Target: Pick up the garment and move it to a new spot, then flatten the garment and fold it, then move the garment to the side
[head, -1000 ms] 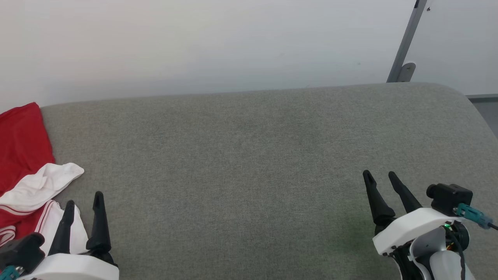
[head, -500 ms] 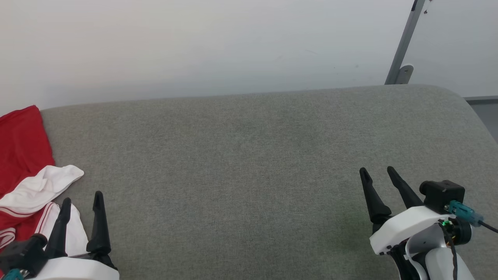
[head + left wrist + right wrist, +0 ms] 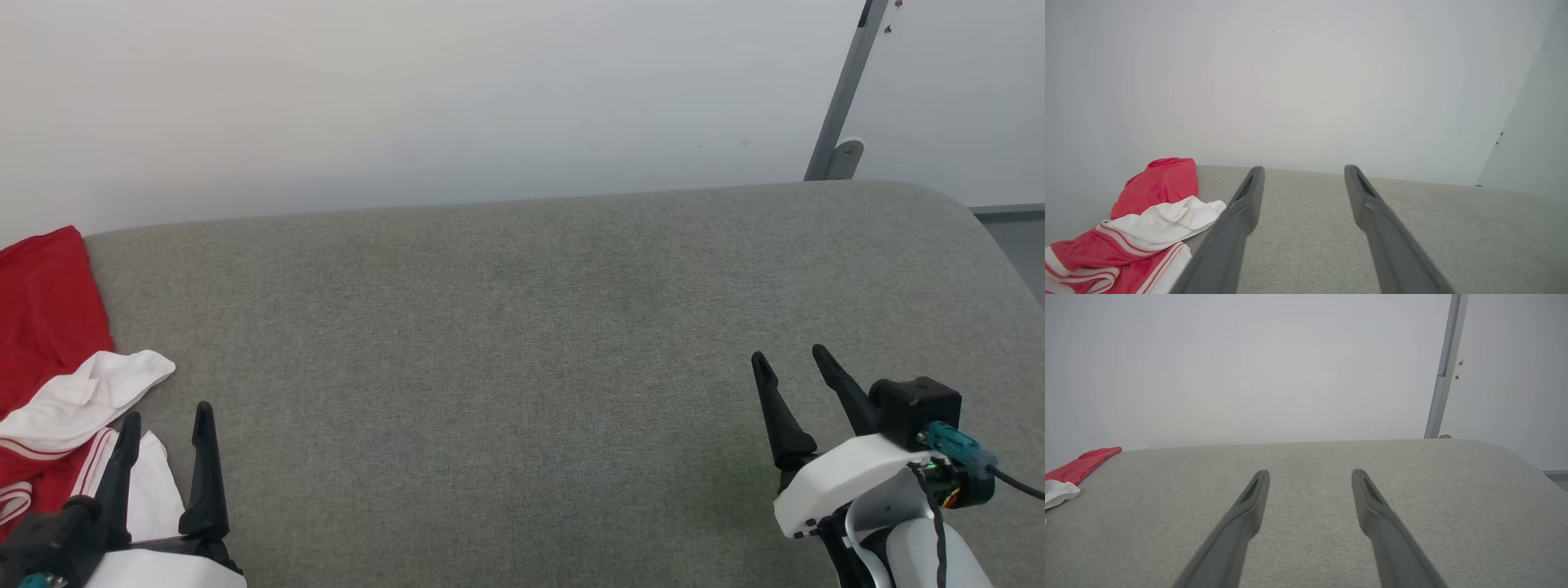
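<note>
- The left hand (image 3: 166, 412) sits at the lower left of the head view, its two long dark fingers spread apart with nothing between them. In the left wrist view, bare grey fabric shows in the gap between its fingers (image 3: 1303, 168).
- The right hand (image 3: 788, 354) sits at the lower right of the head view, fingers also parted and empty. A black wrist camera (image 3: 914, 407) with a teal plug (image 3: 951, 445) rides just behind it. In the right wrist view its fingers (image 3: 1310, 472) stand wide over bare fabric.
- The garment (image 3: 49, 310) lies crumpled at the left edge of the grey fabric surface (image 3: 522, 327), beside the left hand and well apart from the right one. A white sleeve is bunched on top of the red cloth, and red-and-white striped seams show nearer the camera.
- In the head view the left hand's outer finger overlaps the white cloth. It is held above the cloth, not touching it.
- In the left wrist view the garment (image 3: 1163, 220) lies to the left of the fingers, its red part reaching back to the surface's far edge. In the right wrist view it (image 3: 1081, 467) shows at the far left.
- The surface has a rounded far right corner.
- Behind it stands a plain pale wall (image 3: 408, 98).
- At the far right a grey metal post (image 3: 841, 98) leans up the wall, with a small bracket (image 3: 847, 155) at its foot.
</note>
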{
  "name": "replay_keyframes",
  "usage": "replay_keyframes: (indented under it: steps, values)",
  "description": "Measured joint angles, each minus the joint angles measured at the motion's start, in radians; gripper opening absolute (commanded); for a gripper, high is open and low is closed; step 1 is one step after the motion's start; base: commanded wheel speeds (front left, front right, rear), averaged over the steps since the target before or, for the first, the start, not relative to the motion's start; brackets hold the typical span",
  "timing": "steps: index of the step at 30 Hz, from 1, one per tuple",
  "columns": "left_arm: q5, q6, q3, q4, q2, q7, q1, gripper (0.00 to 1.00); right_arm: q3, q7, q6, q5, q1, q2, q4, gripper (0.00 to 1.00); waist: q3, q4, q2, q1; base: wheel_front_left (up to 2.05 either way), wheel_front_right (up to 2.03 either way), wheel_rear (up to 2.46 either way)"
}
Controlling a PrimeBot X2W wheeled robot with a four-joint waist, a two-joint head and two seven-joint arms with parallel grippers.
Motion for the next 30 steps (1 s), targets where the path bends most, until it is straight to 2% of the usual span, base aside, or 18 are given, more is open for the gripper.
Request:
replay_keyframes:
  steps: [11, 24, 30]
  values:
    - [0.049, 0.006, -0.013, -0.016, 0.020, -0.018, 0.017, 1.00, -0.007, -0.009, 0.000, -0.074, 0.001, 0.001, -0.011, 1.00, -0.004, 0.000, 0.0000, 0.0000, 0.00, 0.00, 0.00]
    - [0.044, 0.006, -0.018, -0.010, 0.021, -0.017, 0.018, 1.00, -0.014, -0.005, 0.000, -0.083, 0.007, 0.003, -0.027, 1.00, 0.000, 0.009, 0.0000, 0.0000, 0.00, 0.00, 0.00]
    - [0.024, 0.035, 0.008, 0.011, 0.020, -0.014, 0.018, 1.00, 0.019, 0.001, 0.000, -0.082, 0.002, 0.001, -0.030, 1.00, -0.003, 0.042, 0.0000, 0.0000, 0.00, 0.00, 0.00]
